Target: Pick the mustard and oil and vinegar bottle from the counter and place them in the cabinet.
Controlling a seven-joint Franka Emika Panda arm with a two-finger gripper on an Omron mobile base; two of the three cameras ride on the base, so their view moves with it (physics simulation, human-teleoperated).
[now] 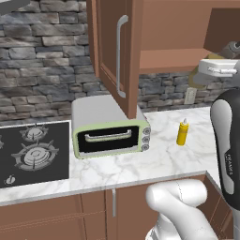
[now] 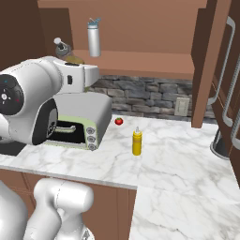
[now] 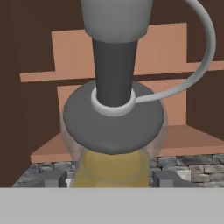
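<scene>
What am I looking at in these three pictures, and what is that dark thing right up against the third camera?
A white robot arm is working in a simulated kitchen. Two pictures come from cameras on its base, behind the arm to either side. The third comes from a camera on its hand. The gripper is shut on the oil and vinegar bottle, raised in front of the open cabinet; the dark thing is the bottle's pourer top, seen close. The mustard stands upright on the counter. Also there: a toaster oven, a tomato and a stove. A grey flask stands on the cabinet shelf.
</scene>
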